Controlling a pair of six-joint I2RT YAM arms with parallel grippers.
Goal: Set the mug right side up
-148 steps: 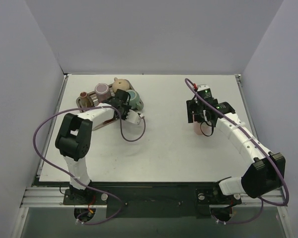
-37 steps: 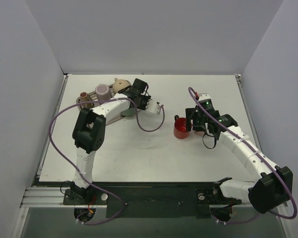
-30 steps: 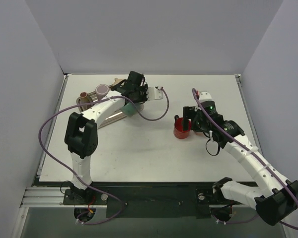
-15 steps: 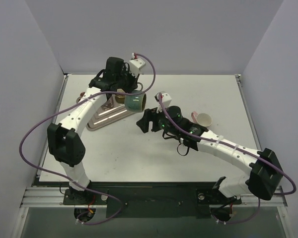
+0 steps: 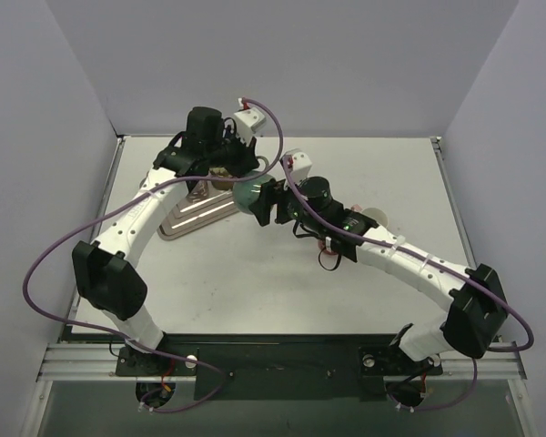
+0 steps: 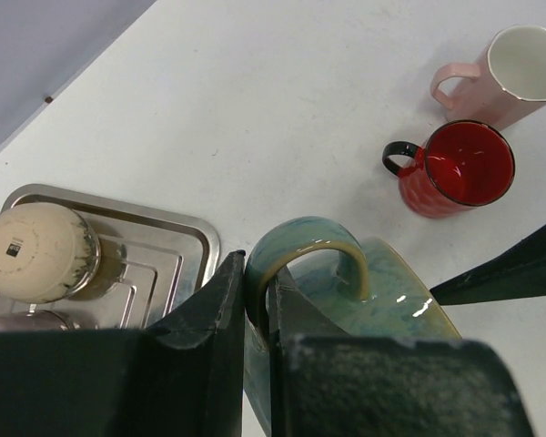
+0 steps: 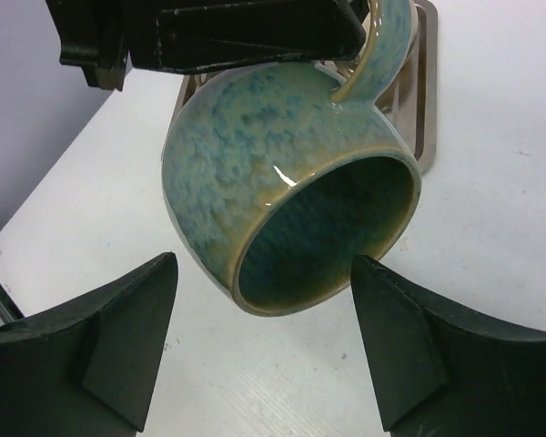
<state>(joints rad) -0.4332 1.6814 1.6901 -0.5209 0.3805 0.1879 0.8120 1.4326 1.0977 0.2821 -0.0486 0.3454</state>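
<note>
The mug (image 5: 248, 193) is glazed green-blue and hangs in the air over the table beside the tray, tipped on its side. My left gripper (image 6: 257, 273) is shut on its handle (image 6: 302, 254). In the right wrist view the mug (image 7: 255, 164) turns its open mouth towards the camera. My right gripper (image 7: 264, 259) is open. Its fingers (image 7: 118, 337) stand on either side of the mug's rim without touching it. From above, the right gripper (image 5: 268, 204) sits just right of the mug, and the left gripper (image 5: 237, 171) is above it.
A metal tray (image 6: 177, 259) holds an upside-down beige mug (image 6: 38, 250). A red mug (image 6: 460, 168) and a pink mug (image 6: 519, 73) stand upright on the table to the right. From above, the tray (image 5: 196, 217) lies under the left arm.
The left gripper has lifted the green mug off the tray and holds it in the air. The right arm has left the red mug and swung left, bringing its open fingers up to the green mug's rim.
</note>
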